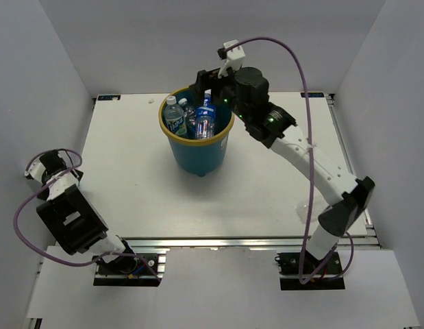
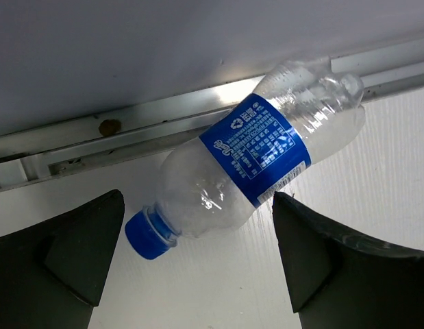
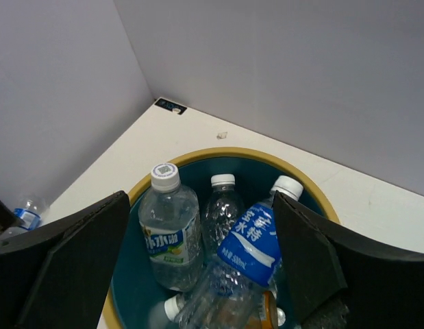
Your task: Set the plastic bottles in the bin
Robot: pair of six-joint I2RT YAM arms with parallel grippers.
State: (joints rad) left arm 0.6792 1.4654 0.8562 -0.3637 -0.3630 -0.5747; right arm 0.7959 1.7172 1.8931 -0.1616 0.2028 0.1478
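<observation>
when checking the right gripper (image 3: 198,257), find it spread wide with nothing held, hung over the bin (image 3: 218,152) at the far middle of the table (image 1: 129,178). inside the bin, count a green-white labelled bottle (image 3: 169,240) standing at the left, a clear white-capped bottle (image 3: 222,205) behind it, and a blue-labelled bottle (image 3: 249,243) leaning across the middle. at the left gripper (image 2: 198,260), note fingers equally wide and empty, with a blue-capped bottle (image 2: 246,164) lying on its side just ahead on the table, beside the metal rail (image 2: 61,154).
</observation>
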